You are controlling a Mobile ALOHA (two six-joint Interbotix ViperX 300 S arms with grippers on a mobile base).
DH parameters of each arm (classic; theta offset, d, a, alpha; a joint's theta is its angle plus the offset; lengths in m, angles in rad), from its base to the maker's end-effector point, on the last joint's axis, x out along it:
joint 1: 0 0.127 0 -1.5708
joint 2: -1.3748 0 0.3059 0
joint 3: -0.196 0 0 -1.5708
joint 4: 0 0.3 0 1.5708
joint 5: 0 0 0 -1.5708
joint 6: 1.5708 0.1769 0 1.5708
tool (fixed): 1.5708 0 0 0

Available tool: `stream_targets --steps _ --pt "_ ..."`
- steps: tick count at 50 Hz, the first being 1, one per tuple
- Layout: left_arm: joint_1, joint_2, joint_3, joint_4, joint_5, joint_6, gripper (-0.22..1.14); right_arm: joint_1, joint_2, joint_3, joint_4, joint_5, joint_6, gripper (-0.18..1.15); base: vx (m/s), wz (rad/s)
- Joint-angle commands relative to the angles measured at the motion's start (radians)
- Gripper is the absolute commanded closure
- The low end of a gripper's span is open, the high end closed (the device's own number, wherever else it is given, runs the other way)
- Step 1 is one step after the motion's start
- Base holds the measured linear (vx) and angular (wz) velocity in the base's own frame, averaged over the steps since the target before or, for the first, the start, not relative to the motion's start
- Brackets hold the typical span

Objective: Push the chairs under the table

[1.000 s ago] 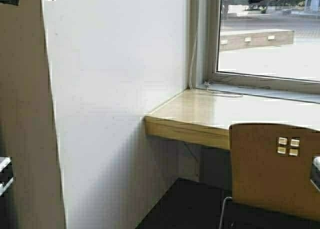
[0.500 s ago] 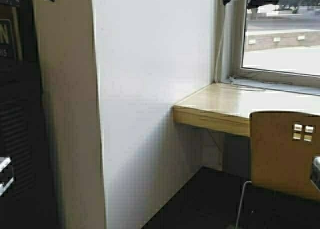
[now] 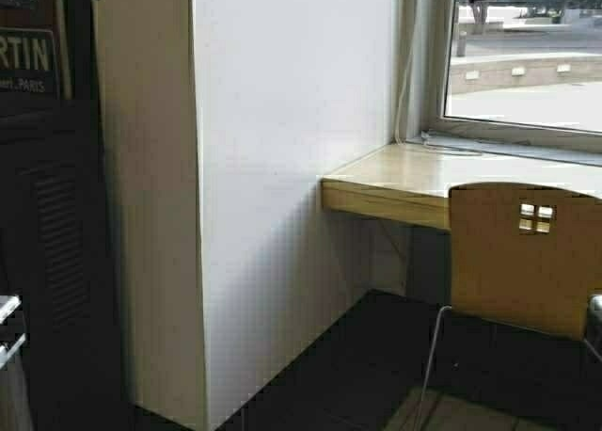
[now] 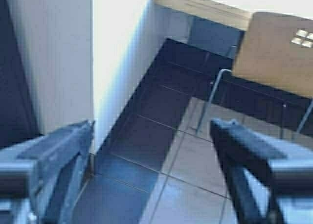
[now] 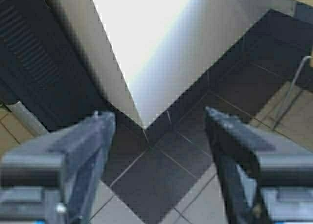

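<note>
- The robot has driven and turned; the scene shifted, with a dark louvred cabinet (image 3: 47,215) now showing at left.
- Chair (image 3: 522,257) stands at the worktop (image 3: 395,182), ahead-right.
- Left gripper (image 4: 151,150) and right gripper (image 5: 159,141) gape wide, empty; the right is nearer.

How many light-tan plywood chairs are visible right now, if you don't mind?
1: a light-tan plywood chair at the pale wooden-edged table, beneath the window; others may sit outside the view.

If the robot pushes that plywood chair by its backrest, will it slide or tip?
The chair probably slides: its thin chrome legs stand on smooth floor tiles. A push high on the backrest might rock it forward, since it looks light. The moulded back looks stiff and should not flex much.
</note>
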Motion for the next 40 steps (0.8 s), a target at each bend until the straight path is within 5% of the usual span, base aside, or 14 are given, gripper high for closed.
stream_targets --steps 1,40 --pt "0.000 0.005 -0.012 -0.002 -0.012 0.002 -0.09 0.002 -0.017 -0.028 0.000 -0.003 0.000 0.06 -0.34 -0.27" --pt "0.000 0.057 -0.006 -0.002 -0.089 0.002 -0.09 -0.003 -0.038 -0.040 -0.005 0.017 -0.005 0.06 -0.39 -0.22"
